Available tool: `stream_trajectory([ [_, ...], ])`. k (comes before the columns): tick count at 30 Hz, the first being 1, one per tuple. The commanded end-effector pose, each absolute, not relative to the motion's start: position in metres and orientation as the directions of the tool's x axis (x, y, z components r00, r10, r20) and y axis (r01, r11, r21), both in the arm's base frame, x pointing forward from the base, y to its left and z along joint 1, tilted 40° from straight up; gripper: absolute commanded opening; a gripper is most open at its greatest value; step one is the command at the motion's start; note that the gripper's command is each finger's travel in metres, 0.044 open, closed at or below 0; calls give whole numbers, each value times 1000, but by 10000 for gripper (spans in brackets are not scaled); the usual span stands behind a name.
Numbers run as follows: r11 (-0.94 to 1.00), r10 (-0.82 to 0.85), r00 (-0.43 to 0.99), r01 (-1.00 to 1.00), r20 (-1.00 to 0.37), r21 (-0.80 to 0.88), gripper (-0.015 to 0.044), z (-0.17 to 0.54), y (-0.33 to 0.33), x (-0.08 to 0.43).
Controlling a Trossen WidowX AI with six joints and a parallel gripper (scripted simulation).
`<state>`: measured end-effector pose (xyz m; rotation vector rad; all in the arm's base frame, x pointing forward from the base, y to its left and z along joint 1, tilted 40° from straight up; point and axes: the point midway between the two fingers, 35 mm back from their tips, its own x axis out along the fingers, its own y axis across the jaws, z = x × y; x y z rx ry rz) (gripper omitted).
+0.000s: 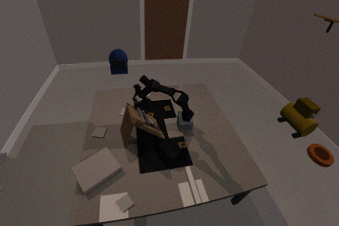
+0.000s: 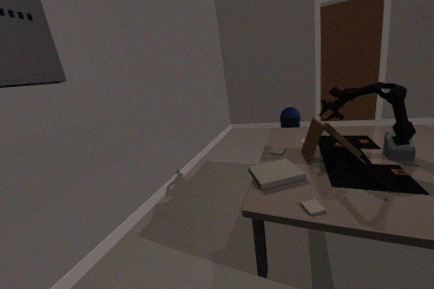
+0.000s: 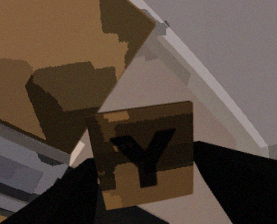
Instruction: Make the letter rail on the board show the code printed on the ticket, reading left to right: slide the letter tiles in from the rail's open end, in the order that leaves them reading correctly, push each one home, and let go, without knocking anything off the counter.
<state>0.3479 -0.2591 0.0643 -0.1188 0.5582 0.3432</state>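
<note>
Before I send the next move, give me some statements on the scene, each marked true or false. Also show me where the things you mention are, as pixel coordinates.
1. The gripper [image 3: 145,157] holds a tile marked Y [image 3: 150,157]. True.
2. The gripper is down at the thick pale slab [image 1: 97,170] [image 2: 277,173]. False: it is up by the wooden board [image 1: 126,125] [image 2: 312,140].
3. The arm's base [image 1: 190,126] [image 2: 400,153] stands on the table. True.
4. The black mat [image 1: 150,163] [image 2: 345,178] bears no tiles. False: orange-brown tiles lie on it, one at [image 1: 183,145] [image 2: 400,172].
5. The room's door [image 1: 168,18] [image 2: 350,53] is brown. True.
</note>
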Motion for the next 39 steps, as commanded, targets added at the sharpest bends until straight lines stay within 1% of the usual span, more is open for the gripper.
stream_trajectory([
  [1, 947, 315, 794, -301, -520, 115, 0, 45, -267, 338],
  [9, 914, 359, 803, -200, -475, 352, 0, 11, -276, 319],
  [18, 803, 386, 828, -85, -407, 590, 0, -24, -283, 295],
  [25, 792, 387, 830, -77, -401, 606, 0, -27, -283, 294],
  [36, 791, 388, 831, -78, -399, 607, 0, -45, -265, 333],
  [39, 791, 388, 831, -79, -397, 607, 0, -46, -264, 336],
])
